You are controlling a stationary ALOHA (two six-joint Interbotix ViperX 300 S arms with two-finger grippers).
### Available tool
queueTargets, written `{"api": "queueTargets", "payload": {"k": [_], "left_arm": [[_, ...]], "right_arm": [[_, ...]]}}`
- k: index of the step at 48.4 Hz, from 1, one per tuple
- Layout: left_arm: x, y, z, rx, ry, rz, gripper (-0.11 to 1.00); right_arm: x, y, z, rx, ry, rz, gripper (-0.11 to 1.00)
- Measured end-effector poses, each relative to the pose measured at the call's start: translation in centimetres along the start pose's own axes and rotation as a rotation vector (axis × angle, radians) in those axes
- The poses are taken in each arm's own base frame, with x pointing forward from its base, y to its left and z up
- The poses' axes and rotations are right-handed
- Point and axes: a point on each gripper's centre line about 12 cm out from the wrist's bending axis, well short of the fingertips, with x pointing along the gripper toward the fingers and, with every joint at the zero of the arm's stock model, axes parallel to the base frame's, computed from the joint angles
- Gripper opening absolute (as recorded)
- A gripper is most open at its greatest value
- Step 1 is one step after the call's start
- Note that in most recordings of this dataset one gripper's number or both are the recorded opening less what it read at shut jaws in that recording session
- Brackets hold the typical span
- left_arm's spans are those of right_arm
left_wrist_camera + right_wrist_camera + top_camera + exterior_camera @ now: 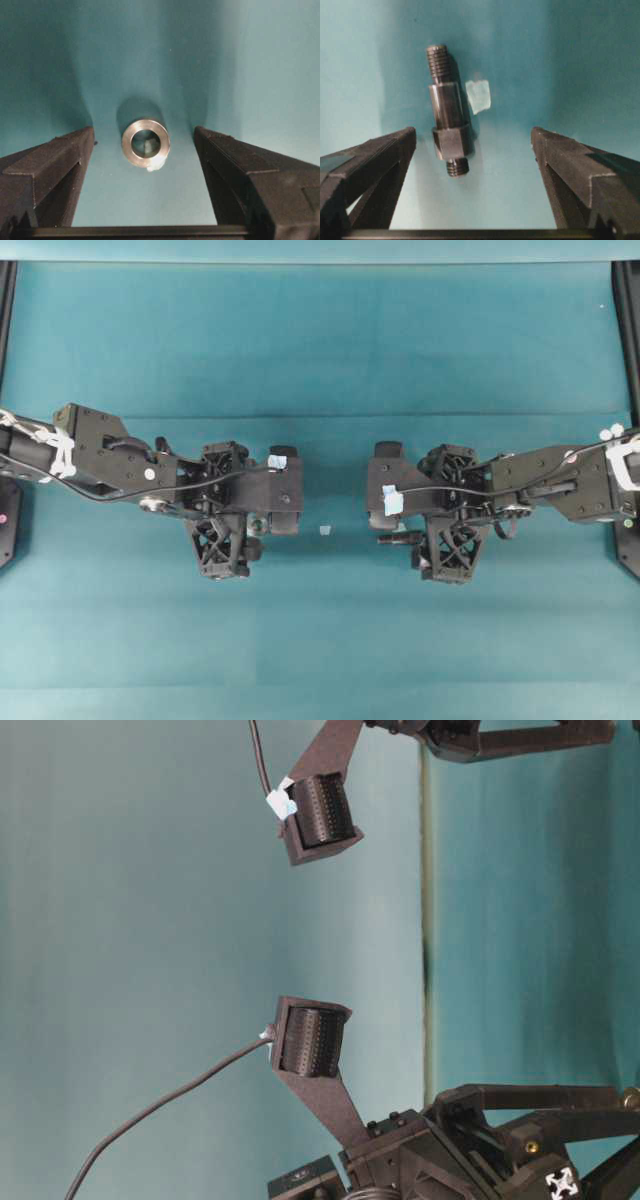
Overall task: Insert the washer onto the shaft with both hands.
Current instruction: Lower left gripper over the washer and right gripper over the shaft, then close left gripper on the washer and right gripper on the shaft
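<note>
While both sets of jaws stand spread wide with nothing between their pads, the two task parts lie on the teal table cover [320,360] below them. Seen from the left wrist camera, the left gripper [144,150] frames the washer [145,142]: a silvery ring lying flat on the cover, roughly midway between the two black fingers [55,160] and clear of both. A small pale tape scrap [156,164] touches the ring's near edge. From overhead the left gripper [284,490] reaches in from the left of the view, a bit of pale blue tape [277,462] on its top, and the washer [255,525] shows only as a small bright spot partly hidden under the black frame.

Seen from the right wrist camera, the right gripper [473,150] hangs over the shaft [447,112], a dark stepped rod lying on the cover with threaded ends, its length running away from the camera. It sits nearer the finger on the left of that view than the other, touching neither. A pale tape scrap [478,96] lies just beside the rod's middle. From overhead the right gripper [386,495] comes in from the right, and the shaft [396,538] pokes out from beneath it, pointing toward the centre.

Between the two grippers, a further small pale scrap [324,530] lies alone on the cover. The table-level view shows two ribbed finger pads [320,810] held well apart above the cover
</note>
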Motion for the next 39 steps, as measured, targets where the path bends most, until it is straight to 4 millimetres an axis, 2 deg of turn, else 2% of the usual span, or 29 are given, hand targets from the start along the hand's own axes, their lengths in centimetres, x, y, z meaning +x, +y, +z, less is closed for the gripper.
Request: {"api": "queueTargets", "payload": {"k": [39], "left_arm": [[0.05, 0.0, -0.03, 0.005, 0.002, 0.0, 0.86]], "right_arm": [[0.64, 0.63, -0.18, -0.069, 0.005, 0.005, 0.89]]}}
